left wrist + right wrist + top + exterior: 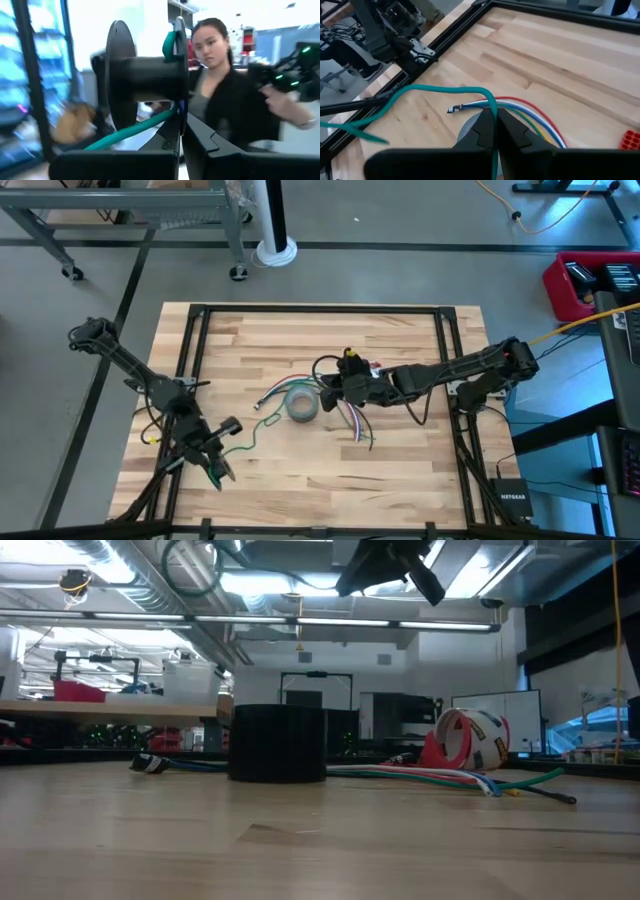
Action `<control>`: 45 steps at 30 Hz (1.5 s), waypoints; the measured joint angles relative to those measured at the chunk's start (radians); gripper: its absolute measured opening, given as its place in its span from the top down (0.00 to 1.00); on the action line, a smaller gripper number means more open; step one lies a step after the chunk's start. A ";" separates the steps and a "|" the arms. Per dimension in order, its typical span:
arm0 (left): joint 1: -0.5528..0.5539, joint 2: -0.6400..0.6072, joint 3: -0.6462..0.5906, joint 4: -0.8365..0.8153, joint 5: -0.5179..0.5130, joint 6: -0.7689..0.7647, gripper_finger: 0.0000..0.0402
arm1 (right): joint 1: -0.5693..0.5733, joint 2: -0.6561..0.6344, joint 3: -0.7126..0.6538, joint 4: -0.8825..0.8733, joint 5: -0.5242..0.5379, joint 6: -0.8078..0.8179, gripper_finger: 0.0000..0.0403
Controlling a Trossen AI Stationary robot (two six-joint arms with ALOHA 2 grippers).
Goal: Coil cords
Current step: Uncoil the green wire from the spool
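A green cord (245, 442) runs across the table from a black spool (145, 75) to my right gripper. My left gripper (214, 468) is near the table's front left and is shut on the spool; it also shows in the left wrist view (180, 150). The cord passes through the spool's flange (170, 45). My right gripper (335, 390) is at the table's middle, high above a grey tape roll (302, 405), and is shut on the green cord (445, 90). A bundle of coloured cords (535, 112) lies under it on the table. My left gripper pinches the thin edge of the spool's flange (181, 107) between its two fingers. The spool stands up past the fingertips, its axis across the fingers, clear of the table. My right gripper pinches the green cord (492, 111) between its shut fingers, which slant down from the table's right side. The cord is raised at the hold and curves away slack toward the left arm.
The coloured cords (352, 420) fan out on the table beside the tape roll. A red and white tape roll (465, 740) and a dark cylinder (278, 743) show in the low view. A person (220, 95) stands beyond the table. A black frame (200, 315) edges the table.
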State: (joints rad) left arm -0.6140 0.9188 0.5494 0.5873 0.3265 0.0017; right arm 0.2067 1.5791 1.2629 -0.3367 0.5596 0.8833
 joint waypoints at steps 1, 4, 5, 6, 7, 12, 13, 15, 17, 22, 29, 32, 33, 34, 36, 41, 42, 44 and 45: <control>0.001 0.000 0.000 0.012 -0.013 0.038 1.00 | 0.000 0.000 0.000 0.000 -0.005 0.000 0.98; 0.000 0.000 0.000 0.024 -0.096 0.115 1.00 | 0.003 0.000 0.000 0.000 -0.032 0.002 0.98; 0.000 0.000 0.000 0.020 -0.140 0.127 1.00 | 0.003 0.000 0.000 -0.003 -0.050 0.007 0.98; 0.000 0.000 0.000 0.014 -0.192 0.137 1.00 | 0.003 0.000 0.000 -0.005 -0.072 0.015 0.98; 0.001 0.000 0.000 0.004 -0.248 0.139 1.00 | 0.003 0.000 0.000 -0.007 -0.096 0.029 0.98; 0.001 0.000 0.000 -0.099 -0.529 0.131 1.00 | 0.014 0.007 0.000 -0.040 -0.213 0.077 0.98; 0.001 -0.002 0.000 -0.123 -0.571 0.129 1.00 | 0.020 0.010 0.000 -0.060 -0.219 0.081 0.98; 0.001 -0.009 0.000 -0.168 -0.644 0.116 1.00 | 0.038 0.020 0.000 -0.102 -0.222 0.090 0.98; 0.001 -0.027 0.000 -0.225 -0.694 0.095 1.00 | 0.061 0.023 0.000 -0.167 -0.226 0.111 0.98; 0.001 -0.119 0.000 -0.444 -0.763 -0.026 1.00 | 0.111 0.023 -0.001 -0.287 -0.213 0.172 0.98; 0.003 -0.293 0.000 -0.758 -0.865 -0.197 1.00 | 0.175 0.023 0.000 -0.444 -0.212 0.291 0.99; 0.005 -0.352 0.000 -0.852 -0.868 -0.274 1.00 | 0.205 0.023 0.000 -0.521 -0.203 0.346 0.99; 0.005 -0.368 0.000 -0.884 -0.867 -0.302 1.00 | 0.213 0.023 0.000 -0.546 -0.199 0.365 0.98; 0.005 -0.381 0.000 -0.914 -0.866 -0.332 1.00 | 0.221 0.023 0.000 -0.570 -0.193 0.385 0.98; 0.005 -0.397 0.000 -0.973 -0.852 -0.396 1.00 | 0.235 0.023 0.000 -0.624 -0.184 0.427 0.98; 0.005 -0.399 0.000 -1.098 -0.805 -0.549 1.00 | 0.268 0.023 0.000 -0.735 -0.148 0.511 0.98; 0.005 -0.398 0.000 -1.116 -0.801 -0.571 1.00 | 0.274 0.023 0.000 -0.754 -0.146 0.528 0.98; 0.005 -0.398 0.000 -1.144 -0.799 -0.602 1.00 | 0.282 0.023 0.000 -0.794 -0.142 0.561 0.98; 0.005 -0.398 0.000 -1.158 -0.798 -0.619 1.00 | 0.288 0.023 0.000 -0.818 -0.142 0.581 0.98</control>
State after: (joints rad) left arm -0.6094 0.5205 0.5491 -0.5709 -0.4714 -0.6172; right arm 0.4948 1.6016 1.2625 -1.1547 0.4171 1.4645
